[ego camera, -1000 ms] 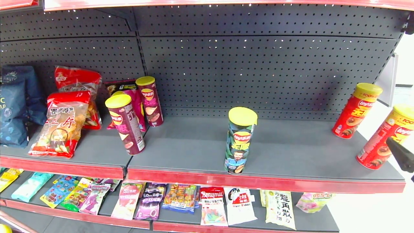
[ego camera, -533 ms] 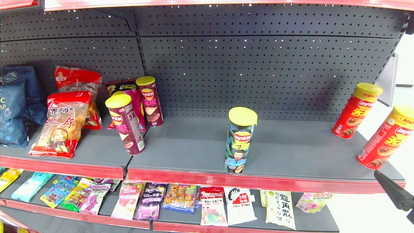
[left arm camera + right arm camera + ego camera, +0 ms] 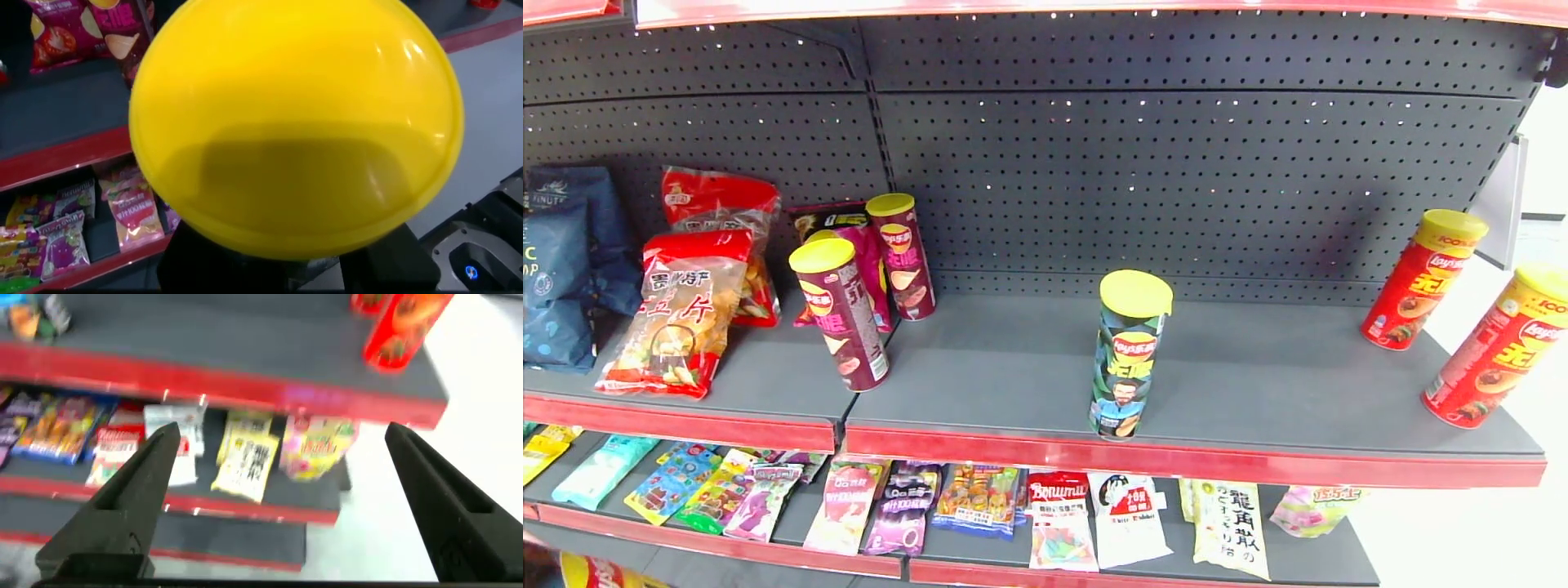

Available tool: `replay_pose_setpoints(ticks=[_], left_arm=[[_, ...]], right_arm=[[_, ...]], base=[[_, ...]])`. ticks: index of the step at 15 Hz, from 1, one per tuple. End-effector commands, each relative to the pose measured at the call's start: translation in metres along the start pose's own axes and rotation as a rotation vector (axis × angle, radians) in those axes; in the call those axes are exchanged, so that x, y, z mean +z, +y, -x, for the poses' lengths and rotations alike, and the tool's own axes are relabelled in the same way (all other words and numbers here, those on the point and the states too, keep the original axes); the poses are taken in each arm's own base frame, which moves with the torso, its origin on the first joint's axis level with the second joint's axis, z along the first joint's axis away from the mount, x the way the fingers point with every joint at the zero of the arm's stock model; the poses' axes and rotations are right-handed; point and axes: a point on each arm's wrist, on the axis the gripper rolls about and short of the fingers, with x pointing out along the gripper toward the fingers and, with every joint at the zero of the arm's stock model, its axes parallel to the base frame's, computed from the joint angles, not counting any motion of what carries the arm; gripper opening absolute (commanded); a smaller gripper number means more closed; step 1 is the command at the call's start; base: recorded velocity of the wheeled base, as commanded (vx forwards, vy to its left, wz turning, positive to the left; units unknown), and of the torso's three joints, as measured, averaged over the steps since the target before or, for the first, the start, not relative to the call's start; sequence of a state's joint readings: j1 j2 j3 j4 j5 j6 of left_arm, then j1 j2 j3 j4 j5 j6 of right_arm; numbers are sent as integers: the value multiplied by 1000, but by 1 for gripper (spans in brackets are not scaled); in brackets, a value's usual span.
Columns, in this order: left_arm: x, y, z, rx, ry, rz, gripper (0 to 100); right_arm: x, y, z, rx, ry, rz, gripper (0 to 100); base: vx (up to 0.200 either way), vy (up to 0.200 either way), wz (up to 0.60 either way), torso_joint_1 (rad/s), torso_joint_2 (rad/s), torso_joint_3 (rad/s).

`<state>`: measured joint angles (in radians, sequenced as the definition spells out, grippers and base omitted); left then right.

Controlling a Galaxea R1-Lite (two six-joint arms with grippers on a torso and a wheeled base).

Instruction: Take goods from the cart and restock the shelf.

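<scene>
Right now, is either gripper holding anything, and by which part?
The right gripper is open and holds nothing. A yellow-lidded can sits lid-first close to the left wrist camera, probably held on that side, but the place of the hold is hidden.

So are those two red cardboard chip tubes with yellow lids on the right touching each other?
Apart. The head view shows bare grey shelf between the rear red tube and the front red tube.
</scene>
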<state>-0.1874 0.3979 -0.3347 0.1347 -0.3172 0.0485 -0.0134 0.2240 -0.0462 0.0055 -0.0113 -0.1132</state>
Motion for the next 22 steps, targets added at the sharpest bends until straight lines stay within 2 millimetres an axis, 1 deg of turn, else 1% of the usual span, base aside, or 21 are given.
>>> replay_pose_setpoints(ticks=[1,3,5,7,8,9,11,12,14,15,16,22], left_arm=[[6,4,-11,-1,19,24,0],[13,7,-19,-3,9,28,0],[13,7,-20,-6,1,26,0],[12,6,-19,-21,-1,27,0],[13,6,-19,-21,-1,27,0],[13,7,-20,-21,-1,27,0],[13,7,-21,-25,6,29,0],[12,7,-21,-25,9,30,0],[13,7,-21,-23,8,30,0],[13,7,-21,-25,6,29,0],[13,7,-21,-23,8,30,0],[15,8,-22,-25,11,31,0]], right_arm=[[-11,1,20,3,-158,-66,100],[-11,0,20,-18,-158,-72,100],[-11,0,20,-15,-157,-75,100],[-12,-2,20,-93,-155,-184,100],[-12,-2,20,-111,-154,-184,100],[-11,-2,20,-109,-165,-178,100],[-12,0,19,-3,-165,-148,100],[-12,1,18,13,-169,-110,100],[-12,1,19,9,-174,-122,100],[-18,1,15,2,-164,-132,100],[-19,1,13,-1,-181,-128,100],[-18,2,13,27,-184,-104,100]], base=[[0,0,0,0,0,0],[0,0,0,0,0,0],[0,0,0,0,0,0],[0,0,0,0,0,0],[0,0,0,0,0,0],[0,0,0,0,0,0],[0,0,0,0,0,0],[0,0,0,0,0,0],[0,0,0,0,0,0],[0,0,0,0,0,0],[0,0,0,0,0,0],[0,0,0,0,0,0]])
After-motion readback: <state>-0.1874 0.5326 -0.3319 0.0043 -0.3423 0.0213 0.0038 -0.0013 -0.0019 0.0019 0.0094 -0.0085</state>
